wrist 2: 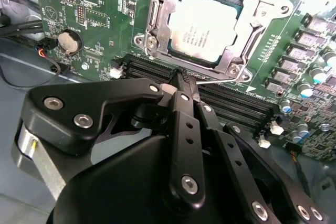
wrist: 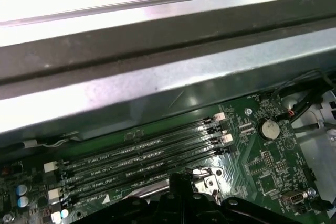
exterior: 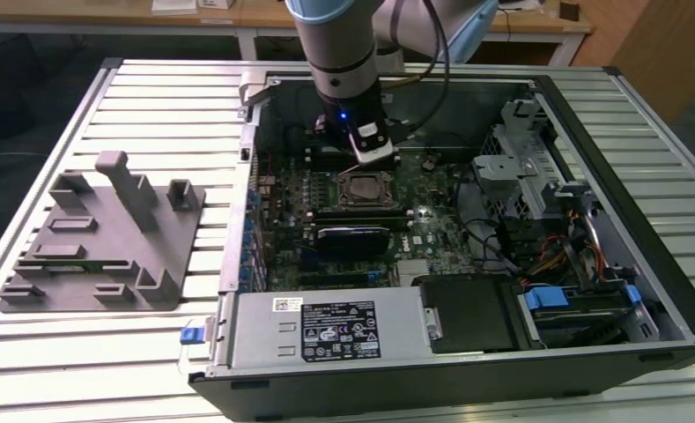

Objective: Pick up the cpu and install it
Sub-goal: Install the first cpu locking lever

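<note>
The cpu (wrist 2: 205, 29) lies flat in the socket (wrist 2: 264, 10), metal top up, edges square to it. The gripper (wrist 2: 181, 80) hovers just beside, closed and empty.

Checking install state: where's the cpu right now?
In the second wrist view the cpu lies in the motherboard socket, inside its metal frame, beside the memory slots and just beyond the gripper.

My pincer (wrist 2: 181, 80) hangs over the black memory slots (wrist 2: 236, 106), its 2 fingers (wrist 2: 184, 124) pressed together on nothing. Just beyond the tips the cpu (wrist 2: 207, 29) lies flat inside the socket (wrist 2: 157, 11) on the green motherboard (wrist 2: 100, 3). A coin battery (wrist 2: 68, 40) sits well apart from it.
</note>
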Motion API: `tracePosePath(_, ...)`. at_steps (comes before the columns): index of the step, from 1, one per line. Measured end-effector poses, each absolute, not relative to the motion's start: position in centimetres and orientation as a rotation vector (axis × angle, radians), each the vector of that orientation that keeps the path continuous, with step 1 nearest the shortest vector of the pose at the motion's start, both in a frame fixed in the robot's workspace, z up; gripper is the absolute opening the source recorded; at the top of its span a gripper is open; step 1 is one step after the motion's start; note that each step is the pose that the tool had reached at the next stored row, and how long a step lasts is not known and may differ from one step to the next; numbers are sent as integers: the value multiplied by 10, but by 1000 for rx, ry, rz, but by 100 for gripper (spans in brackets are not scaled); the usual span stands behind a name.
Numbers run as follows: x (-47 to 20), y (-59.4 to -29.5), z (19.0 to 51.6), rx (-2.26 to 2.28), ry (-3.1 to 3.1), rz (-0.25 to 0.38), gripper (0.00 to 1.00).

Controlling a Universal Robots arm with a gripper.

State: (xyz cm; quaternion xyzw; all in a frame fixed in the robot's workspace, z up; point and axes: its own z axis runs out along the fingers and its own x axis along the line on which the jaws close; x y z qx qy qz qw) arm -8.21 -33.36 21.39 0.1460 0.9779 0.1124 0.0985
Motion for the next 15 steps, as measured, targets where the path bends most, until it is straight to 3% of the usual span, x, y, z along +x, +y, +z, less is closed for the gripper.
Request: tracePosePath(15, -82, -325, 208, 497, 2879, 328, 11)
